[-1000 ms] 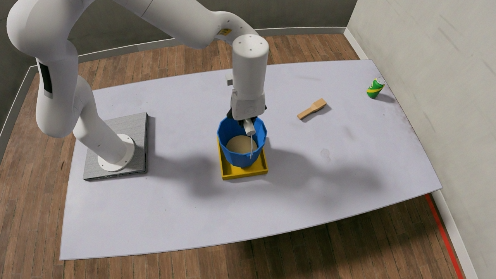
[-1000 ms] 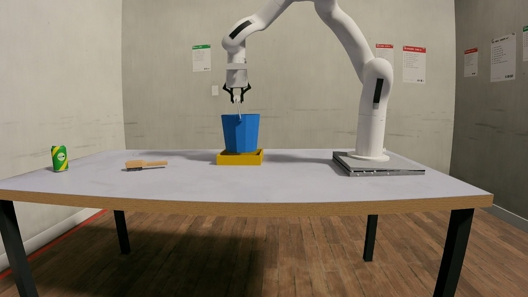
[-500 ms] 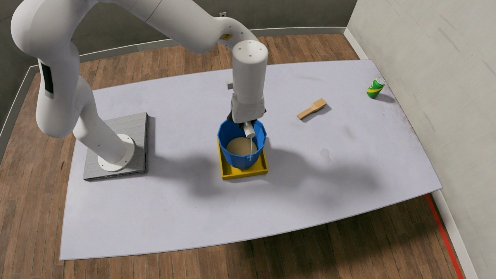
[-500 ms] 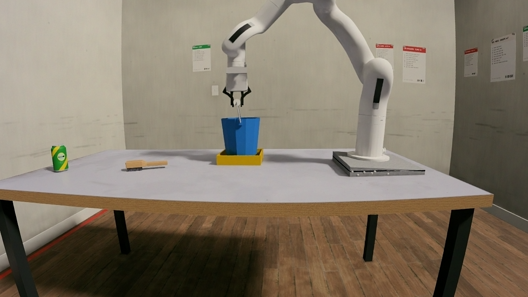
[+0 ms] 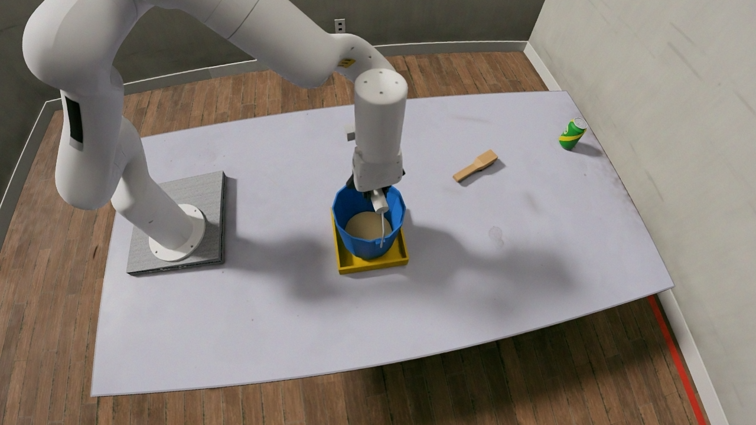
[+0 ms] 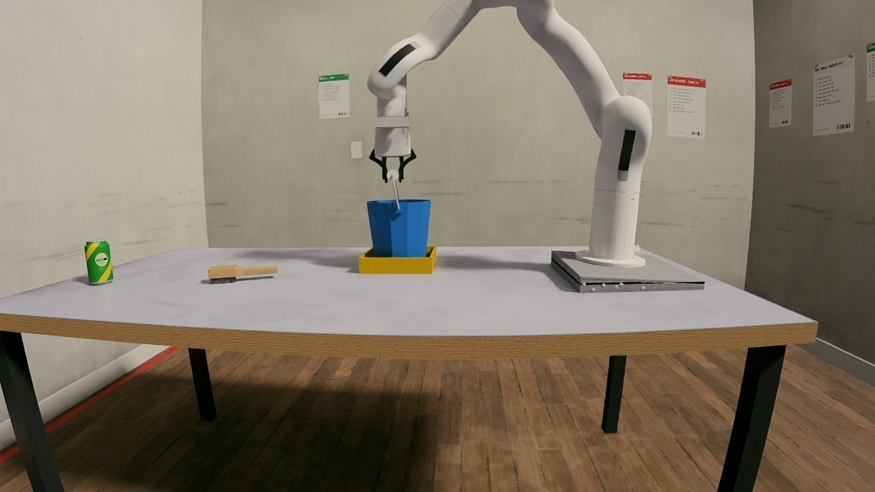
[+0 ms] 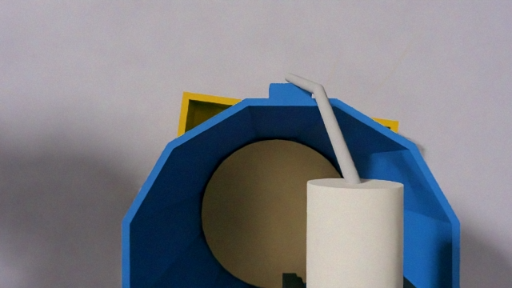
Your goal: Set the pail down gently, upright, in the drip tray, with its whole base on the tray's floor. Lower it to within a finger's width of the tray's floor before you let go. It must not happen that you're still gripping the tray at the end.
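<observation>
The blue pail (image 5: 364, 248) (image 6: 398, 227) (image 7: 168, 224) hangs upright with its lower part inside the yellow drip tray (image 5: 370, 264) (image 6: 397, 264) (image 7: 185, 107). The tray's wall hides the pail's base, so I cannot tell whether it touches the floor. Its tan inner bottom (image 5: 364, 224) (image 7: 256, 208) shows from above. My gripper (image 5: 378, 200) (image 6: 392, 175) is shut on the white grip (image 7: 354, 232) of the pail's wire handle (image 5: 383, 227) (image 6: 396, 194) (image 7: 334, 132), straight above the pail.
A wooden brush (image 5: 475, 165) (image 6: 239, 272) lies on the table (image 5: 317, 327) (image 6: 428, 305) to one side of the tray. A green can (image 5: 572, 133) (image 6: 98, 261) stands near the table's far corner by the wall. The arm's grey base plate (image 5: 179, 227) (image 6: 629, 278) sits on the other side.
</observation>
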